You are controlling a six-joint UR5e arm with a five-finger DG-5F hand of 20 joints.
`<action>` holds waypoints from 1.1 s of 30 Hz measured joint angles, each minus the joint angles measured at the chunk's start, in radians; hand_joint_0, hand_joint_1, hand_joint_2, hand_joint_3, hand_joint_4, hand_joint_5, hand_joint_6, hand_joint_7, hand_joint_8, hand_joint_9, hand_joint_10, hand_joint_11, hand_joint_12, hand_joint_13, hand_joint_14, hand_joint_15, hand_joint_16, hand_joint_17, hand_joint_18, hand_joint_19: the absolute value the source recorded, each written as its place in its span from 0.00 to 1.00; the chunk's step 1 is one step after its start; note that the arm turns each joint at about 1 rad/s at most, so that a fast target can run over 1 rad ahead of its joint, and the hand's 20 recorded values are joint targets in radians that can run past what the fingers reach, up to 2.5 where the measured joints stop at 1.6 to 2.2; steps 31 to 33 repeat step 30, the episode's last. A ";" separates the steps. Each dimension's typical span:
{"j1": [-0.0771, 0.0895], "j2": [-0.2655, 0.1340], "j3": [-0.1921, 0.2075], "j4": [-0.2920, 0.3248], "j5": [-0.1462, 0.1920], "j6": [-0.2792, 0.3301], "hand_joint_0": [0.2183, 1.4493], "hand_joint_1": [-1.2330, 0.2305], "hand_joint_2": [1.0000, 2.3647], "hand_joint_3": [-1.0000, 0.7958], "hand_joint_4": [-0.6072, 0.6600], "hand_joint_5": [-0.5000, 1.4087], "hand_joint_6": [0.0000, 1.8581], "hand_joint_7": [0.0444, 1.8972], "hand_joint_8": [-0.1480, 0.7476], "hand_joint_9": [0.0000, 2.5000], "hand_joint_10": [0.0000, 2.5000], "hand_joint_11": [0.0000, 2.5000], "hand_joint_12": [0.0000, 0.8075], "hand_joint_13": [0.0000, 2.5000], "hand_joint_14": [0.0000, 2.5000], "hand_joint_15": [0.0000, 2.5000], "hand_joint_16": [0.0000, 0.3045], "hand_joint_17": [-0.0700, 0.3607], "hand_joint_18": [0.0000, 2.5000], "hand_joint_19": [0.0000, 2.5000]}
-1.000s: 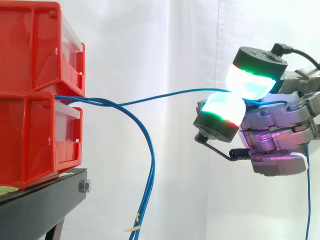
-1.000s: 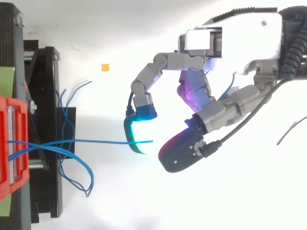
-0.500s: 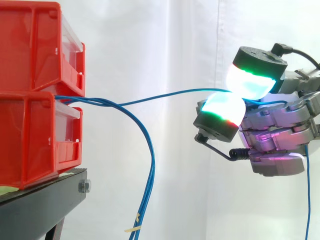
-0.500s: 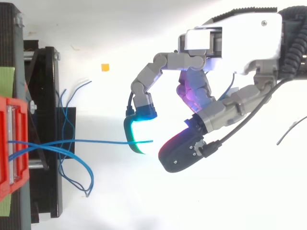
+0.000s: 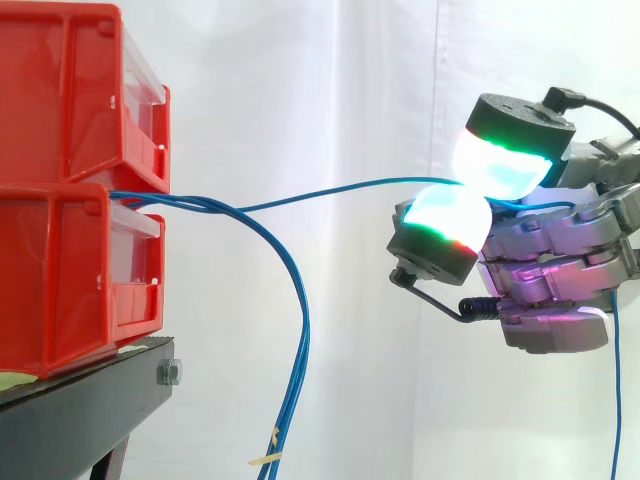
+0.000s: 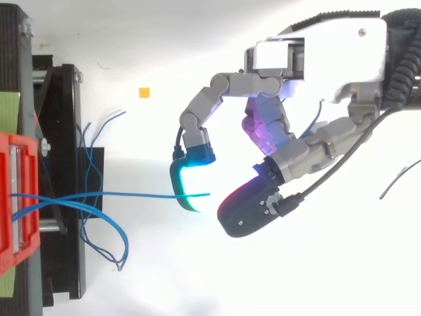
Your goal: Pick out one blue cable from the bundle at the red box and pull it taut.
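One thin blue cable (image 5: pixel 330 187) is pinched between the glowing fingertip pads (image 5: pixel 497 160) of the grey metal hand (image 5: pixel 556 268), well apart from the stacked red plastic bins (image 5: pixel 60 250) it runs from. A slight sag is seen, so the tautening step is judged unfinished. A pull away from the bins is called for.

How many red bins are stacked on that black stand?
2. The upper red bin sits directly on the lower red bin, which rests on the black stand at the side view's left. More could be hidden past the left edge.
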 measured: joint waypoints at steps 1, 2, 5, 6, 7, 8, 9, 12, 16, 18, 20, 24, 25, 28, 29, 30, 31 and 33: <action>0.000 0.000 0.000 0.000 0.000 0.000 0.39 0.28 0.01 0.60 0.35 0.20 0.51 0.56 0.54 0.78 0.00 0.80 0.41 0.64 0.34 0.64 0.18 0.46 0.50 0.40; 0.000 0.000 0.000 0.000 0.000 0.000 0.39 0.28 0.01 0.61 0.36 0.20 0.51 0.57 0.54 0.78 0.00 0.79 0.41 0.64 0.34 0.64 0.18 0.46 0.50 0.40; 0.000 0.000 0.000 0.000 0.000 0.000 0.39 0.28 0.01 0.61 0.36 0.20 0.51 0.56 0.54 0.78 0.00 0.79 0.42 0.64 0.34 0.64 0.18 0.45 0.50 0.41; 0.000 0.000 0.000 0.000 0.000 0.000 0.39 0.28 0.01 0.61 0.35 0.20 0.51 0.56 0.55 0.78 0.00 0.79 0.41 0.64 0.33 0.64 0.18 0.46 0.50 0.40; 0.000 0.000 0.000 0.000 0.000 0.000 0.39 0.28 0.01 0.61 0.35 0.20 0.51 0.56 0.53 0.78 0.00 0.78 0.42 0.64 0.33 0.64 0.18 0.46 0.50 0.40; 0.000 0.000 0.000 0.000 0.000 0.000 0.39 0.28 0.01 0.60 0.35 0.20 0.51 0.56 0.54 0.78 0.00 0.79 0.41 0.64 0.33 0.64 0.18 0.46 0.50 0.40; 0.000 0.000 0.000 0.000 0.000 0.000 0.39 0.28 0.01 0.60 0.36 0.20 0.51 0.57 0.54 0.78 0.00 0.79 0.41 0.64 0.33 0.64 0.18 0.46 0.50 0.40; 0.000 0.000 0.000 0.000 0.000 0.000 0.39 0.28 0.01 0.61 0.36 0.20 0.51 0.56 0.54 0.78 0.00 0.79 0.41 0.64 0.33 0.64 0.18 0.46 0.50 0.40; 0.000 0.000 0.000 0.000 0.000 0.000 0.39 0.28 0.01 0.60 0.36 0.20 0.51 0.56 0.53 0.78 0.00 0.79 0.40 0.64 0.33 0.64 0.18 0.46 0.49 0.40; 0.000 0.000 0.000 0.000 0.000 0.000 0.39 0.28 0.01 0.60 0.36 0.20 0.51 0.56 0.54 0.78 0.00 0.79 0.41 0.64 0.33 0.64 0.18 0.46 0.49 0.40; 0.000 0.000 0.000 0.000 0.000 0.000 0.39 0.28 0.01 0.60 0.35 0.20 0.51 0.56 0.53 0.78 0.00 0.80 0.41 0.64 0.33 0.64 0.18 0.46 0.49 0.40; -0.001 0.000 0.000 0.000 0.000 0.000 0.39 0.28 0.01 0.61 0.36 0.20 0.51 0.56 0.55 0.78 0.00 0.79 0.41 0.64 0.33 0.64 0.18 0.46 0.49 0.40; -0.001 0.000 0.000 0.000 0.000 0.000 0.39 0.28 0.01 0.60 0.36 0.20 0.51 0.56 0.54 0.78 0.00 0.79 0.42 0.64 0.33 0.64 0.18 0.46 0.49 0.40; 0.000 0.000 0.000 0.000 0.000 0.000 0.39 0.28 0.01 0.60 0.36 0.20 0.51 0.56 0.54 0.78 0.00 0.79 0.41 0.64 0.33 0.64 0.18 0.46 0.49 0.40; 0.000 0.000 0.000 0.000 0.000 0.000 0.39 0.28 0.01 0.60 0.36 0.20 0.51 0.56 0.54 0.78 0.00 0.78 0.41 0.64 0.33 0.64 0.18 0.46 0.49 0.40; 0.000 0.000 0.000 0.000 0.000 0.000 0.39 0.28 0.01 0.60 0.36 0.20 0.51 0.56 0.53 0.78 0.00 0.78 0.41 0.64 0.33 0.64 0.18 0.46 0.49 0.40; 0.000 0.000 0.000 0.000 0.000 0.000 0.39 0.28 0.01 0.60 0.36 0.20 0.51 0.56 0.53 0.78 0.00 0.78 0.41 0.64 0.33 0.64 0.18 0.46 0.49 0.40; 0.000 0.000 0.000 0.000 0.000 0.000 0.39 0.28 0.01 0.60 0.36 0.20 0.51 0.56 0.53 0.78 0.00 0.78 0.41 0.64 0.33 0.64 0.18 0.46 0.49 0.40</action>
